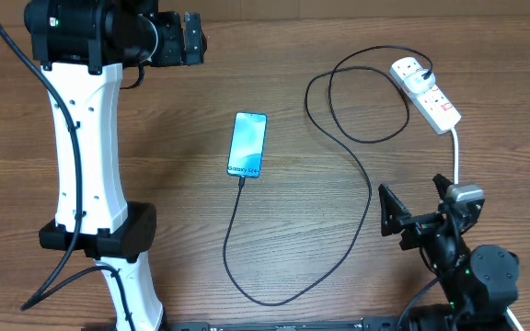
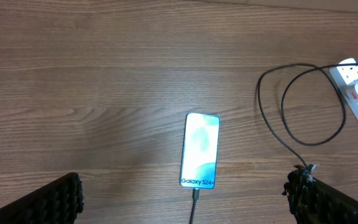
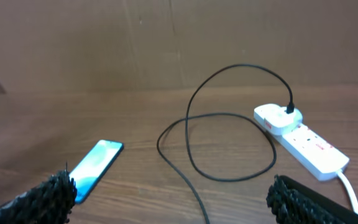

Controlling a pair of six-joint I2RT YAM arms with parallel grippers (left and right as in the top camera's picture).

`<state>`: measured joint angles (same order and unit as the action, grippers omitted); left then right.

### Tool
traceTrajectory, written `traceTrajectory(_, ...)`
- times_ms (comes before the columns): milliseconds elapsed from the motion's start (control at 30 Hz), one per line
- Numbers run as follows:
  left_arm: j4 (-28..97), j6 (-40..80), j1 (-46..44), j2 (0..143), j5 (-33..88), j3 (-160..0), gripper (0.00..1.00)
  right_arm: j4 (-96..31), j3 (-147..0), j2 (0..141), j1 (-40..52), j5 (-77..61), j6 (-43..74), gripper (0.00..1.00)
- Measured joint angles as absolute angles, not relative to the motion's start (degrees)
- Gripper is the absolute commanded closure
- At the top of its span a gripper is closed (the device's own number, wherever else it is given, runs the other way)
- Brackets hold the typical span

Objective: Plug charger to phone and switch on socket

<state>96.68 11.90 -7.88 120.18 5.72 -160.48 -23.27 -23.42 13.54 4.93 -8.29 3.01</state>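
The phone (image 1: pixel 247 143) is laid flat mid-table (image 1: pixel 283 55), with the charger (image 1: pixel 370 191) seemingly pushed into its bottom end and plugged into the socket (image 1: pixel 440 106). The left gripper (image 1: pixel 194 39) and right gripper (image 1: pixel 417 204) are held wide apart and empty, likely because only switching on is left.

The left arm (image 1: pixel 86 138) has white shells, black joint housings and black cables; the right arm (image 1: pixel 472 271) is black with a silver block. Pads (image 2: pixel 55 202) are knobbly black.
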Motion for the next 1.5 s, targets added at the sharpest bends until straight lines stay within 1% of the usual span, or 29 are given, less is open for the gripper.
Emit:
traceTrajectory(267, 96.7, 11.9, -7.9, 120.2, 5.7, -160.5, 0.00, -13.8, -14.0, 8.3, 4.9, -8.8, 2.5, 0.00)
traceTrajectory(367, 96.7, 11.9, -7.9, 120.2, 5.7, -160.5, 0.00, -11.1, -11.5, 7.0, 4.9, -10.0, 0.4, 0.00)
traceTrajectory(700, 96.7, 11.9, -7.9, 120.2, 5.7, -160.5, 0.00, -6.9, -6.8, 3.1, 4.9, -11.6, -2.8, 0.00)
traceTrajectory(1000, 96.7, 11.9, -7.9, 120.2, 5.7, -160.5, 0.00, 0.8, -1.6, 0.8, 4.9, -11.6, -3.2, 0.00)
traceTrajectory(1200, 96.7, 11.9, -7.9, 120.2, 5.7, -160.5, 0.00, 0.6, -1.1, 0.8, 4.9, -11.4, -3.2, 0.00)
traceTrajectory(1367, 96.7, 11.9, -7.9, 120.2, 5.7, -160.5, 0.00, -4.0, -1.1, 0.7, 4.9, -9.8, -3.2, 0.00)
traceTrajectory(1500, 96.7, 11.9, -7.9, 120.2, 5.7, -160.5, 0.00, -4.5, -1.1, 0.7, 4.9, -8.0, -3.2, 0.00)
